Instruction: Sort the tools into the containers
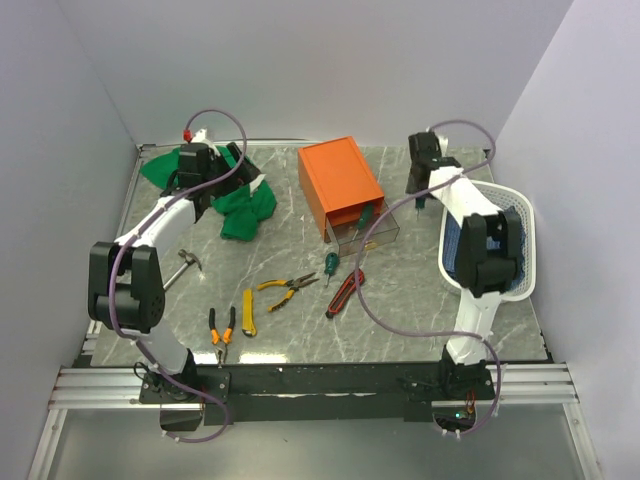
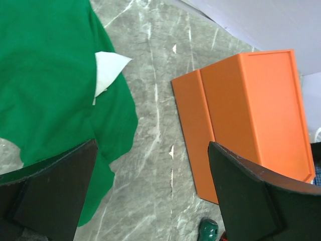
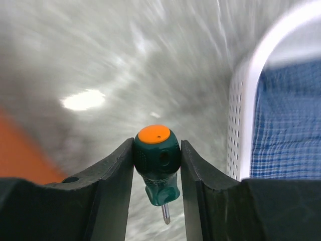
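Note:
My right gripper [image 3: 156, 146] is shut on a stubby green-handled screwdriver [image 3: 156, 163] with an orange cap, tip pointing down, held above the table between the orange box [image 1: 338, 183] and the white basket; it also shows in the top view [image 1: 419, 192]. The box's clear drawer [image 1: 385, 236] is pulled out, with a green screwdriver [image 1: 368, 213] in it. My left gripper [image 1: 228, 170] is open and empty over the green cloth. On the table lie another green screwdriver [image 1: 328, 265], a red-black knife [image 1: 345, 292], yellow pliers [image 1: 288, 287], a yellow knife [image 1: 248, 311], orange-black pliers [image 1: 222, 328] and a hammer [image 1: 185, 265].
A crumpled green cloth [image 1: 238, 208] lies at the back left, also in the left wrist view [image 2: 50, 90]. A white perforated basket [image 1: 522, 215] holding blue checked cloth stands at the right edge. Walls close in the back and both sides.

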`<state>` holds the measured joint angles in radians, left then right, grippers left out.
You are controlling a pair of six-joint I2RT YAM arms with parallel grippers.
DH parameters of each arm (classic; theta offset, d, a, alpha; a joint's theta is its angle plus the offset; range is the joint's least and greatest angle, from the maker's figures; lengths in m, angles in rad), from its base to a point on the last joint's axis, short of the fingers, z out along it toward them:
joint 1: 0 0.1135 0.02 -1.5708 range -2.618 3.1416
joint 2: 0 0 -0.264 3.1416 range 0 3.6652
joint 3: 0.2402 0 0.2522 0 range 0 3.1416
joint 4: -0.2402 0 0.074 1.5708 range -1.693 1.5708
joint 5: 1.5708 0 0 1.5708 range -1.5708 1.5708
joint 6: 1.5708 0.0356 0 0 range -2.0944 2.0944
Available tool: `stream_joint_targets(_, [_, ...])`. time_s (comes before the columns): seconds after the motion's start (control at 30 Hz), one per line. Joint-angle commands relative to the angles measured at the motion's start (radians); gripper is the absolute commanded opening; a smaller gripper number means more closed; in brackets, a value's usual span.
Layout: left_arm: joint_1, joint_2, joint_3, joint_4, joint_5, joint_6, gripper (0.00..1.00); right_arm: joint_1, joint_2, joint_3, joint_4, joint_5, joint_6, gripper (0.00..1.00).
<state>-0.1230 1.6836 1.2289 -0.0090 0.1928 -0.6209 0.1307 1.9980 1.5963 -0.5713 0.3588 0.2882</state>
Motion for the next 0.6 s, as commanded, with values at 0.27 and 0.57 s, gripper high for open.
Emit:
stream_joint_targets(0.27, [-0.021,-0.14,-0.046,0.069,0.02,0.021,0.99,0.061,-0.398,-0.048,0.094,-0.356,0.102,0.0])
stream_joint_targets(0.57, [-0.021,-0.22,-0.1,0.052,0.0,0.049,0.99,0.136,-0.466,-0.272,0.175,-0.483,0.232,0.0])
